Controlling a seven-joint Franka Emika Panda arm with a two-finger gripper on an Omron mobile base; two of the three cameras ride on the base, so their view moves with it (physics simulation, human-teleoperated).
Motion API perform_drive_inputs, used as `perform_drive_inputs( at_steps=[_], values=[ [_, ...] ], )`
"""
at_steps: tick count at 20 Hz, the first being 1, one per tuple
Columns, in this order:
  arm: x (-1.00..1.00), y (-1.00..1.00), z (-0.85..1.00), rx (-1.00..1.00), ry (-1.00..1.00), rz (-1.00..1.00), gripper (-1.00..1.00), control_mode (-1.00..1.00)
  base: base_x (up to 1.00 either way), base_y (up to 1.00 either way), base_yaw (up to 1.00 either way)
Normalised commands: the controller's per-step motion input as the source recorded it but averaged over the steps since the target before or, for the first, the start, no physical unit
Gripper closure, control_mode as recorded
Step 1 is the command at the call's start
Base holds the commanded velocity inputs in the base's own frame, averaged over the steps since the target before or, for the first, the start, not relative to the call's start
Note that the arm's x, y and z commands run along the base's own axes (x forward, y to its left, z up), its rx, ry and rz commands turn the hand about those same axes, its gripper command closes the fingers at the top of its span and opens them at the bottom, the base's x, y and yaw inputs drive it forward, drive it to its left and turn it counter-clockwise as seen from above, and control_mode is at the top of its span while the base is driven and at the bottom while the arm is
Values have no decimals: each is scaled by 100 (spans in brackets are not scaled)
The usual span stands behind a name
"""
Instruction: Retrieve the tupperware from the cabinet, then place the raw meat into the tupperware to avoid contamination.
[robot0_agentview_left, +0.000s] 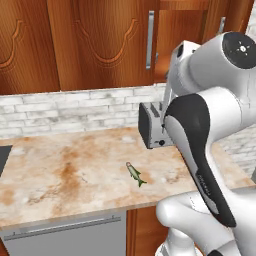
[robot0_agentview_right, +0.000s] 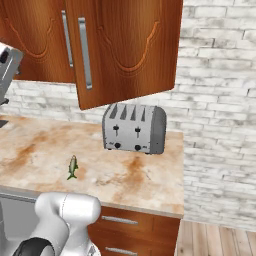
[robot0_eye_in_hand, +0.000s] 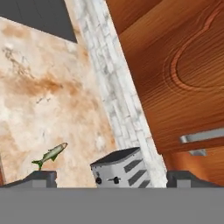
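Claw (robot0_eye_in_hand: 111, 178) spread wide, empty, raised toward cabinet (robot0_agentview_left: 100, 45), right door ajar for tupperware retrieval. Raw fish (robot0_agentview_left: 135, 174) lying near countertop (robot0_agentview_left: 60, 175) front edge, toaster (robot0_agentview_right: 134, 129) behind, well apart.

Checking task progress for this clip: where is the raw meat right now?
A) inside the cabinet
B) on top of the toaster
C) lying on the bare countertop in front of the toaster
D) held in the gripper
C: the raw meat lies flat on the countertop, apart from the toaster, with nothing around it.
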Motion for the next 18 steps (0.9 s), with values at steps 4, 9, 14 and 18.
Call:
perform_drive_inputs(
  at_steps=[4,9,14,18],
  values=[
    [11,-1,-6,-30,-13,-11,-100,-100,0,0,0],
    [20,-7,-7,-26,-14,-13,-100,-100,0,0,0],
    [41,-13,-14,-21,-10,-9,-100,-100,0,0,0],
    [55,-21,-21,-16,-4,-5,-100,-100,0,0,0]
  ],
)
